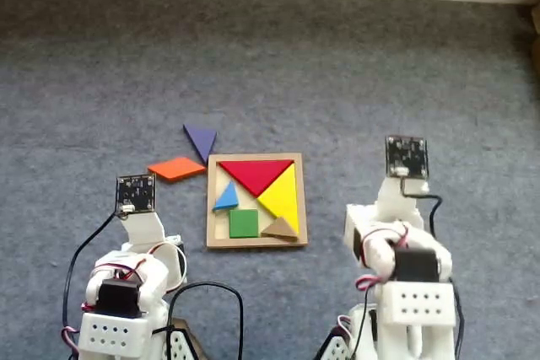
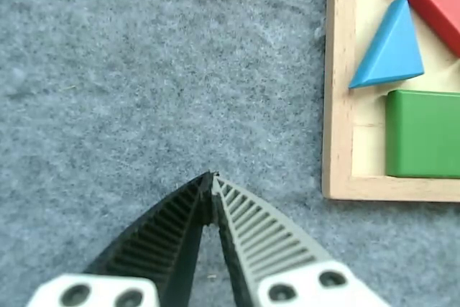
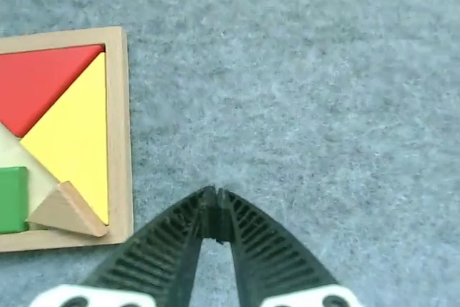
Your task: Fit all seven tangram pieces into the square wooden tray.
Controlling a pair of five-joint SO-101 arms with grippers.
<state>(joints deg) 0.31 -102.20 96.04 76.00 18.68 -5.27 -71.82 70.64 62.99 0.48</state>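
Here's the square wooden tray (image 1: pixel 211 205), pale and smooth-rimmed, flat on a fuzzy grey carpet (image 1: pixel 354 73). There are five glossy pieces inside it. The big red triangle (image 1: pixel 256 174) sits at twelve o'clock and the big yellow triangle (image 1: pixel 283 200) at three, two of their short edges pressed together. The small blue triangle (image 1: pixel 225 198) is at nine. The green square (image 1: pixel 243 222) is at seven, with bare wood around it. The tan triangle (image 1: pixel 279 227), plain wood, is tucked in at five.

Two pieces lie out on the carpet. The orange parallelogram (image 1: pixel 176 169) is at the tray's ten o'clock, and the purple triangle (image 1: pixel 201 139) is at eleven with its tip just beside the tray's corner.

The left gripper (image 2: pixel 210 180) hangs over carpet at the tray's eight o'clock, its ribbed jaws clenched on nothing. The right gripper (image 3: pixel 215 193) is at four o'clock, also pinched closed and empty. A black cable (image 1: pixel 207 284) loops by the left arm's base, and nothing lies across the tray.
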